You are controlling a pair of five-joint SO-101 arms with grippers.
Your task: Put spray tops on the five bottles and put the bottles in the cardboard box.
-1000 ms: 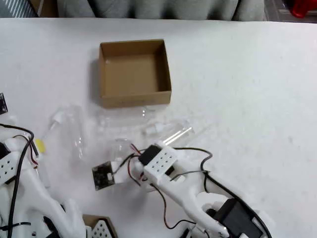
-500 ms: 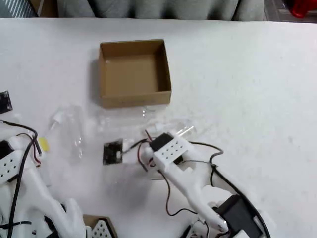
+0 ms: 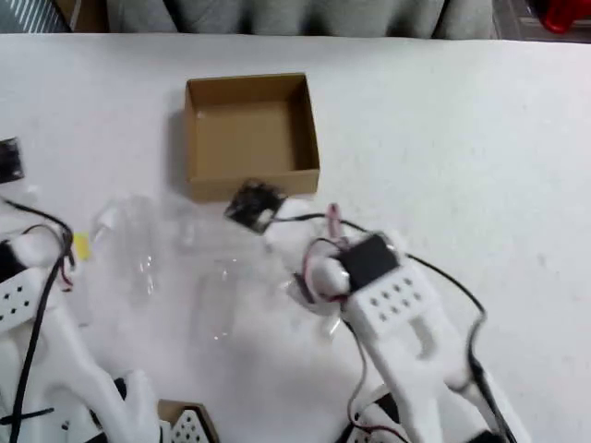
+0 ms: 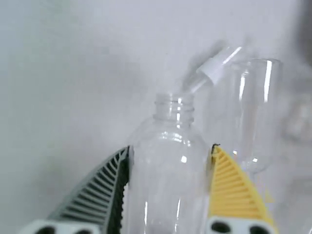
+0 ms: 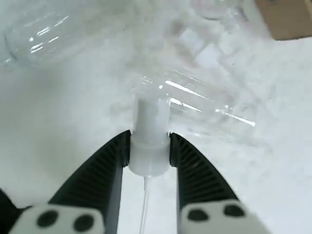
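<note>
My left hand [image 4: 170,147] grips a bottle [image 4: 171,124]; my right hand [image 5: 149,136] grips a spray top [image 5: 152,114]. Next, I think, top meets bottle.

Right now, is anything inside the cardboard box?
Empty. The cardboard box shows only its bare brown floor.

Robot lab — white table [image 3: 480,120], loose wires [image 3: 452,286]

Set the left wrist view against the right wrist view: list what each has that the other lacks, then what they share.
Left wrist: left end effector clamping an uncapped bottle. Right wrist: right end effector clamping a spray top, with a cardboard box corner beyond. Shared: loose clear bottles lying on the white table.
</note>
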